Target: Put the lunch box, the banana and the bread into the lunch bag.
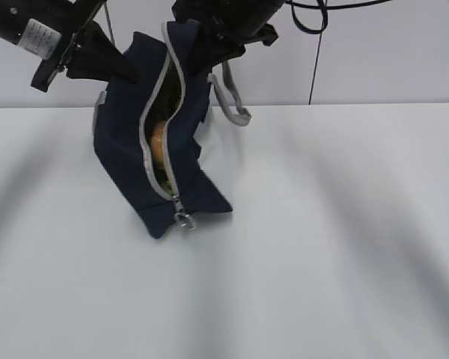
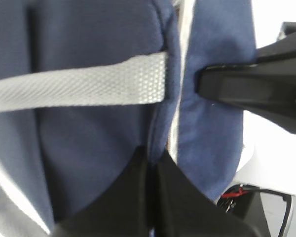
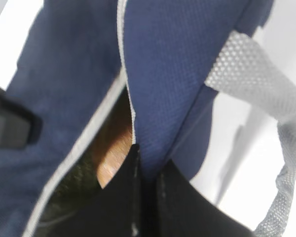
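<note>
Bag [image 1: 127,161] hangs tilted between both grippers, its low corner and zipper ring [image 1: 184,219] nearest on the table [image 1: 322,247]. The zip slit runs upward and away; bread [image 1: 158,143] shows inside. Left gripper [image 2: 152,163] pinches the left lip shut; right gripper [image 3: 147,170] pinches the right lip, equally near.
</note>
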Robot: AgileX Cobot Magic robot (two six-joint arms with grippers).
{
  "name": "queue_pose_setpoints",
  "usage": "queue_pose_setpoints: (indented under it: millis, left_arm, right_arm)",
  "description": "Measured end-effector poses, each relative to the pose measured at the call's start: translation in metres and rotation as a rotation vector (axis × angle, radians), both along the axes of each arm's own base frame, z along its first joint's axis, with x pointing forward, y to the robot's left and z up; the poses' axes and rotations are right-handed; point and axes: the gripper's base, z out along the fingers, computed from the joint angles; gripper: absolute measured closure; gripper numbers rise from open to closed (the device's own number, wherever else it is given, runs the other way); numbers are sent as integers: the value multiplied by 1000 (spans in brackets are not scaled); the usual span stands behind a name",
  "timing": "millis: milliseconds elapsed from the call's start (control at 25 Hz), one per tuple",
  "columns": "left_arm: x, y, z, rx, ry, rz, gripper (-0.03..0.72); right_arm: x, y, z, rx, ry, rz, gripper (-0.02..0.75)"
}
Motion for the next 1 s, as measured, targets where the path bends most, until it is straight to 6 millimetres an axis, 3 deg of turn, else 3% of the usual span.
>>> queue_pose_setpoints:
  millis: [200, 320, 680, 1000]
  left_arm:
    - [5, -20, 2, -49, -53, 34, 688]
    - [8, -26, 4, -90, -68, 65, 688]
    - [26, -33, -22, -152, -12, 126, 688]
    - [34, -35, -38, -174, 24, 151, 688]
  right_arm:
    - [-7, -17, 27, -89, -66, -90, 746]
    - [-10, -21, 31, -122, -76, -112, 747]
    - [-9, -25, -2, -206, 10, -117, 750]
    - [-9, -25, -3, -205, 14, -116, 749]
